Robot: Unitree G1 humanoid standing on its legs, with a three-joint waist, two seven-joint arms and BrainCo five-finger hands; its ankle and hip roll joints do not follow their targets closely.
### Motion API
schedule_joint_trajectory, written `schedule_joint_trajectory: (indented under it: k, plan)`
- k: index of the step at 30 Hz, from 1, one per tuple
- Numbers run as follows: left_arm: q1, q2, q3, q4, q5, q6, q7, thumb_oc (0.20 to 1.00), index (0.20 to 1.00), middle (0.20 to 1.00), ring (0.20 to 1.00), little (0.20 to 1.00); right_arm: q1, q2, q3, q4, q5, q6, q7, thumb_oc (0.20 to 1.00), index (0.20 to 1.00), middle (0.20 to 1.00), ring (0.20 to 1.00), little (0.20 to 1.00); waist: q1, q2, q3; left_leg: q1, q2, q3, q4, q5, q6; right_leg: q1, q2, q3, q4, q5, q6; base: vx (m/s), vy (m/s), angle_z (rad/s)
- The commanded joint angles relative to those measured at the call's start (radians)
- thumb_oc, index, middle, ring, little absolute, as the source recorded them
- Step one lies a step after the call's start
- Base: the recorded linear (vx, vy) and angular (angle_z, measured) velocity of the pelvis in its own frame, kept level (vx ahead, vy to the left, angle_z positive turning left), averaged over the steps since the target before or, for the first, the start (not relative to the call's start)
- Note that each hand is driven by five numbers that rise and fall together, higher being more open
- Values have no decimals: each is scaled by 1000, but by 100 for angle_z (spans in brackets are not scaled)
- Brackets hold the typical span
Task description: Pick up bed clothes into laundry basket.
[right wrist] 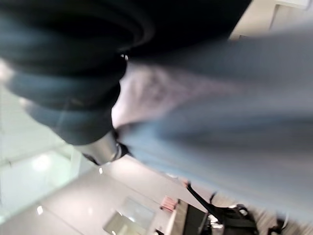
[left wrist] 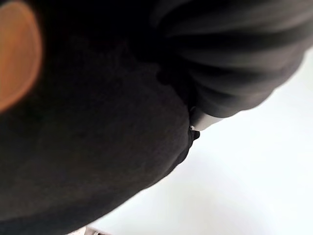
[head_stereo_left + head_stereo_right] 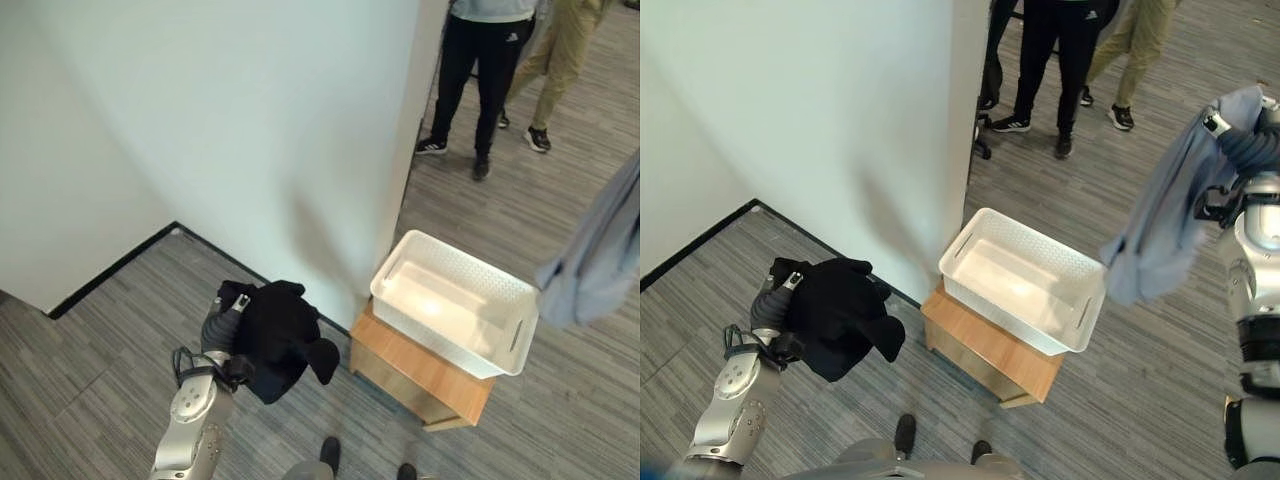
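Observation:
A black garment [image 3: 280,335] hangs in a bunch from my left hand [image 3: 225,318], raised at the lower left, left of the basket. My right hand [image 3: 1240,135] is lifted high at the right with a grey-blue garment [image 3: 1165,225] hanging from it; the cloth's lower end dangles just right of the basket's right end. Both hands grip their cloth, and most of their fingers are buried in it. The white perforated laundry basket [image 3: 1015,322] sits empty on a low wooden stand [image 3: 980,352] between the two hands.
A tall white wall [image 3: 250,130] rises right behind the basket and ends in a corner above it. Two people [image 3: 1060,60] stand on the grey plank floor beyond that corner. A black skirting line [image 3: 110,270] runs along the wall at the left.

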Motion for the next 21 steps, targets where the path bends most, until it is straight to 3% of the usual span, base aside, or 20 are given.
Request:
schedule_joint_trajectory:
  k: [1,6,10,15,21]
  plan:
    - [21,32,19,-64,-50,-44,-21,200,200,200,200,200,-152,-78,53,3,-14,-33,-13,200,200,200,200,200,22,-26,-54,17,51,-7,6,-49,-34,-79,-8,-39,37,46,9,7,40,-6]
    - [32,41,13,-55,-66,-42,-16,200,200,200,200,200,-375,-115,207,132,-33,-15,-30,200,200,200,200,200,28,-35,-55,15,46,1,4,-54,-29,-84,-10,-28,25,59,17,31,45,-11]
    - [32,48,2,-35,-82,-40,-4,200,200,200,200,200,-648,-109,415,200,-45,-7,-30,200,200,200,200,200,40,-54,-55,7,46,2,4,-55,-28,-89,-8,-27,15,65,24,45,20,-4]
    - [30,36,2,-22,-86,-40,3,200,200,200,200,200,-638,-65,462,125,-82,1,0,200,200,200,200,200,44,-62,-42,-2,48,2,4,-52,-27,-96,-5,-30,15,68,23,0,0,0]
    - [13,33,2,-17,-78,-41,19,200,200,200,200,200,-488,28,445,26,-163,33,38,200,200,200,200,200,54,-62,-13,-18,49,3,4,-47,-25,-111,-3,-29,14,71,22,-5,-1,-1]
